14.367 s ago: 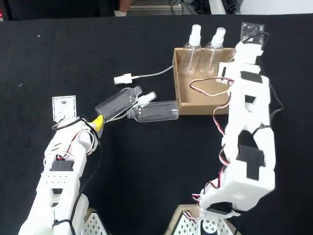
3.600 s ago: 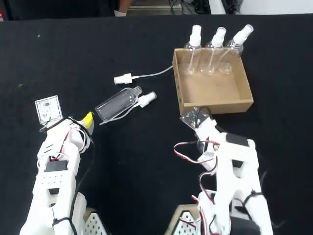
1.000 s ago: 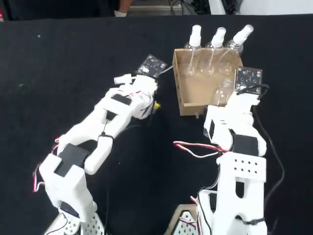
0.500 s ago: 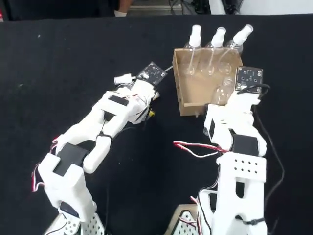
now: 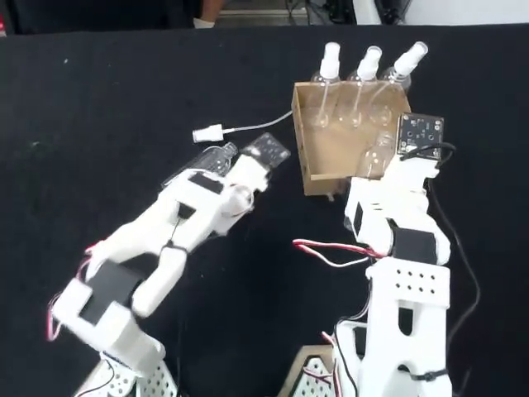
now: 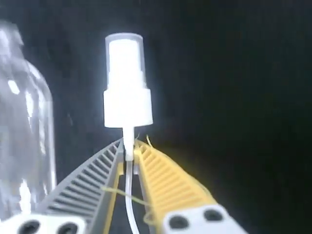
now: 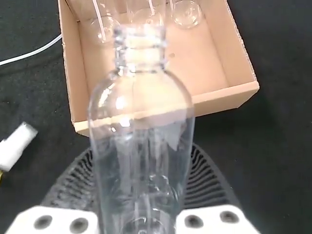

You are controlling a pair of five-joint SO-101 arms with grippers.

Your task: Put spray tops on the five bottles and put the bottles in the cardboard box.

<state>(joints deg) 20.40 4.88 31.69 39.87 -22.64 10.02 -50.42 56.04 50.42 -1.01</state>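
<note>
My left gripper (image 6: 129,148) is shut on the thin tube of a white spray top (image 6: 127,92), which stands up above the fingertips. A clear open bottle (image 6: 22,122) lies just beside it on the black table (image 5: 99,91). My right gripper (image 7: 141,195) is shut on a second clear bottle (image 7: 141,131), held upright with its neck open, just in front of the cardboard box (image 7: 75,92). In the high view this bottle (image 5: 376,153) is over the box's front right part. Three bottles with spray tops (image 5: 364,70) stand along the box's back wall.
Another loose spray top (image 5: 209,132) lies on the table left of the box (image 5: 299,141), its long tube curving toward the box's corner. The bottle on the table (image 5: 208,160) is partly covered by the left arm.
The left arm has shifted toward the box and drawn back a little with the spray top, partly uncovering the bottle lying on the table. The right arm and its bottle have stayed put.
</note>
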